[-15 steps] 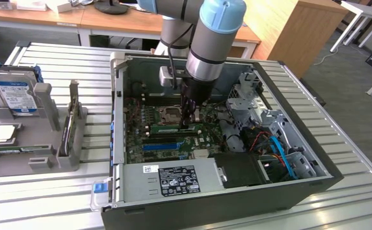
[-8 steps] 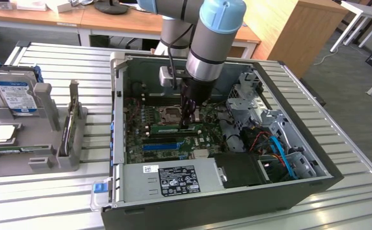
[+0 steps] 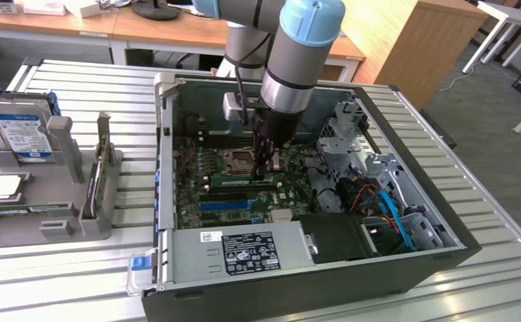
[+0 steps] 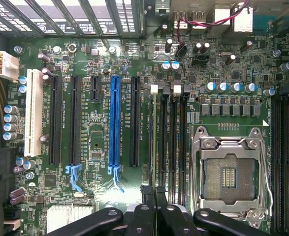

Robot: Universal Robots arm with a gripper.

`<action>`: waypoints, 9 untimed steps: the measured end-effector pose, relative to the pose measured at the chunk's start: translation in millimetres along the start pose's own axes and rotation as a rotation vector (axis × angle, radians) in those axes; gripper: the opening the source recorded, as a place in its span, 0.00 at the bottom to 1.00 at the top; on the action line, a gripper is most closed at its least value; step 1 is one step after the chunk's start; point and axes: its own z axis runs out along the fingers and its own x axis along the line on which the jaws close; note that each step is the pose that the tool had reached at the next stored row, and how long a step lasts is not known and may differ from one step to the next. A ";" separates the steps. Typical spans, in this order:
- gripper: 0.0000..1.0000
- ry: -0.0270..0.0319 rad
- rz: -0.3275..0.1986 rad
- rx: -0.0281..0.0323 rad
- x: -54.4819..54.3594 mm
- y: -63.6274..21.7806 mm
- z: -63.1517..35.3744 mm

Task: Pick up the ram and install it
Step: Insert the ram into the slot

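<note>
Holding the gripper (image 3: pixel 262 173) almost shut at the ram (image 3: pixel 236 180), standing edgewise at the motherboard (image 3: pixel 191 196)'s middle beside the CPU socket (image 3: pixel 242 159); hold unclear. Judging it light, stiff, fragile: taking by the top edge.

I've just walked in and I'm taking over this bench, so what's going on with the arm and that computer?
The grey and blue robot arm reaches down into the open black computer case. Its gripper, shut, sits over the black memory slots beside the silver-framed processor socket. The thin green ram stick with a pale label lies along those slots right at the gripper. Whether it is pinched or fully seated cannot be told.
</note>
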 end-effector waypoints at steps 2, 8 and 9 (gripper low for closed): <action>0.12 -0.0004 0.000 0.0020 0.0 -0.1 0.1; 0.12 -0.0003 0.000 0.0022 0.0 0.5 0.0; 0.12 -0.0003 0.000 0.0022 0.0 0.5 0.0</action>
